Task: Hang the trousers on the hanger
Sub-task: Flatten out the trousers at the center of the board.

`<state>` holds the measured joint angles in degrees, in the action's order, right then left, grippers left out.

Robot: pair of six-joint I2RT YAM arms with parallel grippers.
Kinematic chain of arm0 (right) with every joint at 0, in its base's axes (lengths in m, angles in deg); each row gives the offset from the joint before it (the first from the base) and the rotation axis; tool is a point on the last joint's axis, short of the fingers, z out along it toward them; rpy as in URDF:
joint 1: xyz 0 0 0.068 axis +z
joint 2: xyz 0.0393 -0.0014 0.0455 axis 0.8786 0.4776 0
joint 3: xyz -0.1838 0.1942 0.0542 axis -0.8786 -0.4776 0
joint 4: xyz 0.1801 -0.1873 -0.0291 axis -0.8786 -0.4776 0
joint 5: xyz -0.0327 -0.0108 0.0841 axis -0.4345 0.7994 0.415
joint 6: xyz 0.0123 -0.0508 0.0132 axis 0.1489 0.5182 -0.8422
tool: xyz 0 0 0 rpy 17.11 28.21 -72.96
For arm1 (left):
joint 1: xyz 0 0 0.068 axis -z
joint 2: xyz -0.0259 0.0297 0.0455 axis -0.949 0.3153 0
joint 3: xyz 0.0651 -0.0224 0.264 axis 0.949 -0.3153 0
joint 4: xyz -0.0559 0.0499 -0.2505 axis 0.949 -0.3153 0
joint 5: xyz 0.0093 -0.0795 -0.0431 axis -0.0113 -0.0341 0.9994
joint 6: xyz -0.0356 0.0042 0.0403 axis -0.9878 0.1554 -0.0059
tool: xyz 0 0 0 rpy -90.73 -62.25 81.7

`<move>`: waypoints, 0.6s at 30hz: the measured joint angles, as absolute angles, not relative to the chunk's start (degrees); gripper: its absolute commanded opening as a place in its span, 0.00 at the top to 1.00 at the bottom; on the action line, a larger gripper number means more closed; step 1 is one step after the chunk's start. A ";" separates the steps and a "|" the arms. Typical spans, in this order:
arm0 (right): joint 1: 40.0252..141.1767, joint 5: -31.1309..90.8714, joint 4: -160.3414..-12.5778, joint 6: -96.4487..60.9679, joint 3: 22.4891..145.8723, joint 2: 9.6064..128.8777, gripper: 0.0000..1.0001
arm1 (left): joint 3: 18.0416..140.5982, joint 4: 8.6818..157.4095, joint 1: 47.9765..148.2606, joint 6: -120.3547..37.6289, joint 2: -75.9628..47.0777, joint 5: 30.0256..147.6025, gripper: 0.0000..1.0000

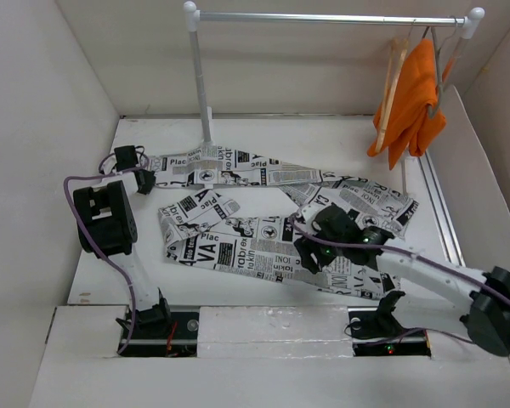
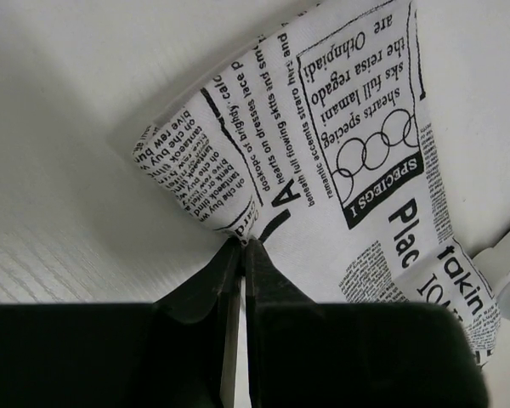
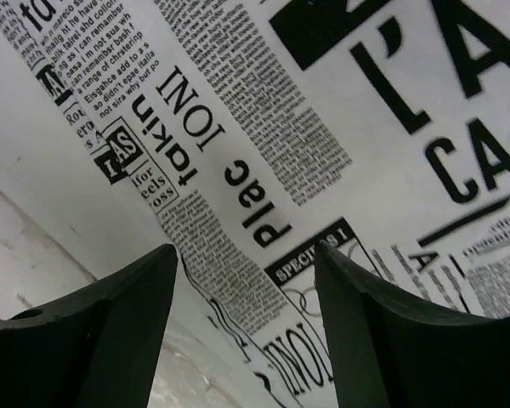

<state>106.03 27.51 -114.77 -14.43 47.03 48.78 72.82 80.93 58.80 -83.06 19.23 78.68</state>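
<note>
**Trousers.** The trousers [image 1: 255, 174] lie flat on the surface [image 1: 263, 136] in a sideways V. One length runs from the left gripper [image 1: 143, 179] straight across to the right, with its long axis left to right. A second, wider length doubles back from the right-hand end and passes under the right gripper [image 1: 308, 253]. Its free end points left and stops short of the left arm. The two lengths join to the right of the right gripper. The printed side faces up.

**Left gripper.** The jaws are fully closed, pinching a corner of the narrow end of the upper length. In the wrist view the cloth fans out ahead of the jaws, with bare surface to their left. The rest of the trousers lies to the right of this gripper.

**Right gripper.** The jaws stand wide apart and hold nothing. The gripper points down at the wider length, and printed cloth fills the gap between the jaws. Whether the tips touch the cloth cannot be told.

**Hanger.** The hanger [image 1: 393, 85] hangs from the rail [image 1: 323, 17], beyond and to the right of the right gripper, well apart from both grippers. It is seen edge-on with its long axis pointing down, just beside an orange garment [image 1: 416, 98]. No part of the trousers is on it.
</note>
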 measured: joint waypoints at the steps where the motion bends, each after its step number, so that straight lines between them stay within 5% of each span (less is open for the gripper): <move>1: 107.06 27.42 -113.57 -14.46 47.07 51.27 0.29 | 72.73 81.11 58.73 -82.88 19.23 78.79 1.00; 7: 113.88 26.66 -106.77 -13.52 49.19 66.22 0.34 | 69.28 79.14 58.65 -80.94 13.17 78.88 1.00; 10: 117.83 24.82 -104.67 -12.66 50.48 71.49 0.59 | 67.71 77.06 58.65 -79.93 4.72 79.10 1.00; 11: 118.64 23.31 -103.30 -12.53 50.72 71.99 0.93 | 67.57 76.36 58.65 -79.72 1.35 79.16 1.00; 18: 124.41 23.53 -100.21 -13.41 48.32 70.86 1.00 | 69.69 72.89 58.65 -77.66 -18.04 79.34 1.00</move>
<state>124.41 23.53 -100.21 -13.41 48.32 70.86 69.69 72.89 58.65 -77.66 -18.04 79.34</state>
